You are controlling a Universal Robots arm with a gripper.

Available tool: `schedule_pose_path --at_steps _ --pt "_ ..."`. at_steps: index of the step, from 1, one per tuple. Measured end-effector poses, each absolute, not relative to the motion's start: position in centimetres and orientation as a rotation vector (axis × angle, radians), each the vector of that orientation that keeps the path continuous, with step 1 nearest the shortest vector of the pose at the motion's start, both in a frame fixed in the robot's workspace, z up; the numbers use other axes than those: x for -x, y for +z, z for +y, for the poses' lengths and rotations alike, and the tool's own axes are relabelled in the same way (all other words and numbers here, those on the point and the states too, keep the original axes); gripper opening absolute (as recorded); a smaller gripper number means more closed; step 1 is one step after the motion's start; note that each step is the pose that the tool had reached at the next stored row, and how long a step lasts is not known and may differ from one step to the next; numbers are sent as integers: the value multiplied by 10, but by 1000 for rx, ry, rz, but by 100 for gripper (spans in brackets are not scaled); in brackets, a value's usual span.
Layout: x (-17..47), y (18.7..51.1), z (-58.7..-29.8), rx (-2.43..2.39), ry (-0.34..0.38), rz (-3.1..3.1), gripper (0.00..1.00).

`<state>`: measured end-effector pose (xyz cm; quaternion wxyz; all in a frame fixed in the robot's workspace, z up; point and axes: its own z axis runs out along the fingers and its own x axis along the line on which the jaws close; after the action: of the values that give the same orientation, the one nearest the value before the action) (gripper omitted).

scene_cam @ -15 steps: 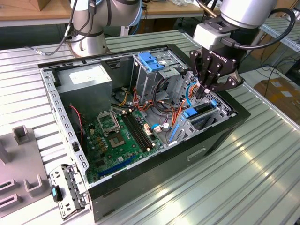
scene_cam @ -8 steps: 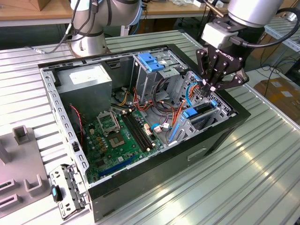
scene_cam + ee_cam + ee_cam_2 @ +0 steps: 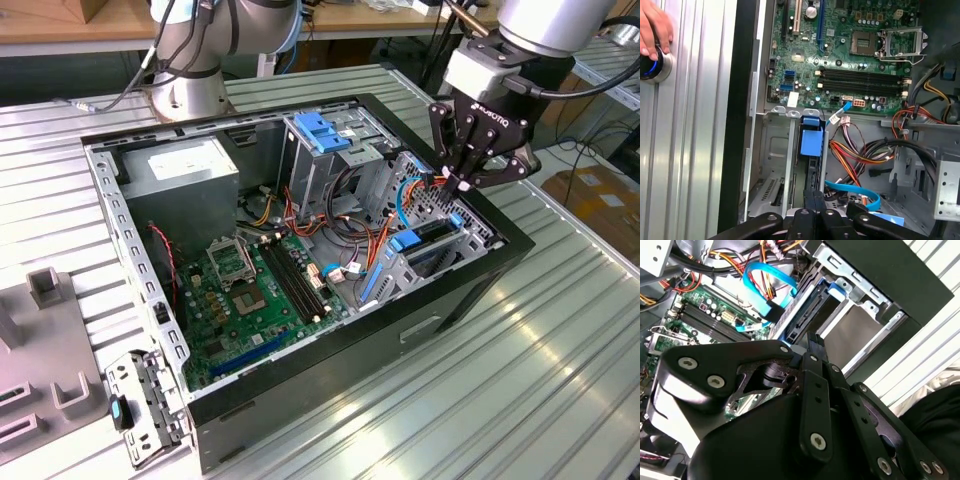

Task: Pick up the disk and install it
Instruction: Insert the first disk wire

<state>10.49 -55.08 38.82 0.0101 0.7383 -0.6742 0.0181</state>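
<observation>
The disk (image 3: 432, 232) stands on edge in the metal drive cage (image 3: 470, 235) at the exterior view's right side of the open computer case. Its blue plastic rail tab (image 3: 404, 241) faces the motherboard. In the first wrist view the disk (image 3: 812, 171) is a dark narrow edge in its slot, below the blue tab (image 3: 811, 142). My gripper (image 3: 462, 183) hangs directly over the cage with its fingers pressed together, tips at or just above the disk's upper edge. The second wrist view has the shut fingers (image 3: 815, 342) pointing at the disk (image 3: 805, 320).
The motherboard (image 3: 250, 290) lies on the case floor, with orange and blue cables (image 3: 385, 215) beside the cage. A grey power-supply box (image 3: 185, 170) sits at the back. A person's hand (image 3: 652, 30) rests on a round button on the table beside the case.
</observation>
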Motion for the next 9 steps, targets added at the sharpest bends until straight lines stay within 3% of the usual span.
schedule_pose_path --at_steps 9 --pt "-119 388 -551 -2309 56 -2100 11"
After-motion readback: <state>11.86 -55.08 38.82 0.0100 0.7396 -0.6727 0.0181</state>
